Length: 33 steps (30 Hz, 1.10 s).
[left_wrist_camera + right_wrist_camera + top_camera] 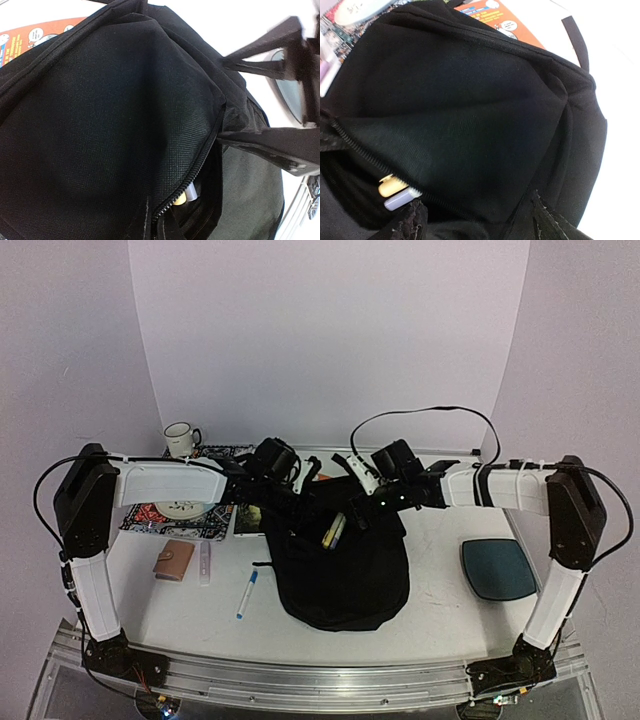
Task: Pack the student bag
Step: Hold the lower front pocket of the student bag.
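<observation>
Black soft fabric, the student bag (345, 580) lay centre of the worktop (440, 615); limp and light, I judged; best gripped at its zipper rim or a strap; left hand (292, 502) clenched at that rim, fabric pinch unconfirmed; right hand (352, 508) spread open at the mouth.

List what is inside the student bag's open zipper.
Inside the student bag, beside the zipper, two things poke out: a cream tip and a lavender tip. Black fabric covers their remaining length and anything deeper.
</observation>
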Motion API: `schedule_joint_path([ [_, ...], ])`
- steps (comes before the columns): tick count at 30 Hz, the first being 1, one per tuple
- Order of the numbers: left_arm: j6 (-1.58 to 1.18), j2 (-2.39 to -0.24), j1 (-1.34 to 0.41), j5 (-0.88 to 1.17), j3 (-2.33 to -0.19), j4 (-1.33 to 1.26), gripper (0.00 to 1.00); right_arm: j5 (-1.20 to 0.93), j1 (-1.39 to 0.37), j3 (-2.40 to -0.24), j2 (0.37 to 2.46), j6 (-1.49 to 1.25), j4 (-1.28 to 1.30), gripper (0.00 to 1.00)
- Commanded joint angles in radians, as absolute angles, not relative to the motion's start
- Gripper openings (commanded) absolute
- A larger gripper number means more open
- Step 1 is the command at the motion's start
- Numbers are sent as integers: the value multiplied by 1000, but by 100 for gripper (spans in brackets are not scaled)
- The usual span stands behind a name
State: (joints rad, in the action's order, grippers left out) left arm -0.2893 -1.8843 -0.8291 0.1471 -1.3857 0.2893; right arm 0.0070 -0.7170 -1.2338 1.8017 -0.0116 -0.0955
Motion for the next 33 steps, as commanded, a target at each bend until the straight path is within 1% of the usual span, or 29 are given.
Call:
schedule_joint_path([
  [1,-299,-1843,-825,174,-1413,274,2,65,-731,-1316,1873,81,-73,70],
  [3,-300,-1844,-825,183,-1414,273,1,67,-732,-1332,1895,93,-80,69],
  [5,-300,-1845,-825,187,-1416,274,0,78,-733,-1350,1916,94,-82,65],
  [7,-301,-1846,-825,181,-1420,272,0,101,-733,-1367,1926,70,-74,49],
  [9,-298,-1850,-825,171,-1429,273,0,114,-734,-1373,1913,39,-51,30],
  [13,-281,-1879,-825,158,-1484,274,0,134,-740,-1318,1846,-43,-33,4],
  [14,-278,-1891,-825,165,-1501,276,0,147,-744,-1298,1826,-63,-26,0],
  [18,-278,-1932,-825,193,-1570,278,1,184,-753,-1232,1749,-129,13,0],
  [20,-280,-1937,-825,192,-1592,280,3,213,-753,-1208,1710,-168,48,0],
  [24,-294,-1906,-825,167,-1578,280,16,284,-753,-1208,1663,-282,137,0],
  [26,-308,-1870,-825,148,-1551,279,24,292,-753,-1210,1653,-326,167,0],
  [29,-332,-1810,-825,91,-1473,280,39,303,-753,-1210,1659,-364,189,0],
  [33,-369,-1706,-825,25,-1335,286,52,302,-753,-1211,1678,-404,206,0],
])
